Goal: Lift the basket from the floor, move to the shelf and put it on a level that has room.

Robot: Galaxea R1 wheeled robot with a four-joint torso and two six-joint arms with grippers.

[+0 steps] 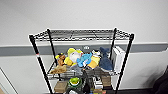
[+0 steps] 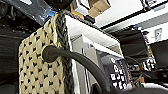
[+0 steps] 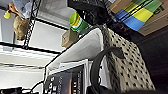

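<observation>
Clearly, the basket point(image 2: 37, 67) is cream woven, dark-rimmed, white-lined.

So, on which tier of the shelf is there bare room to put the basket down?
The top wire level, framed by the four posts, lies bare across its width. The tier below is crowded with plush toys and a white box; lower down, cardboard boxes fill the shelf.
</observation>
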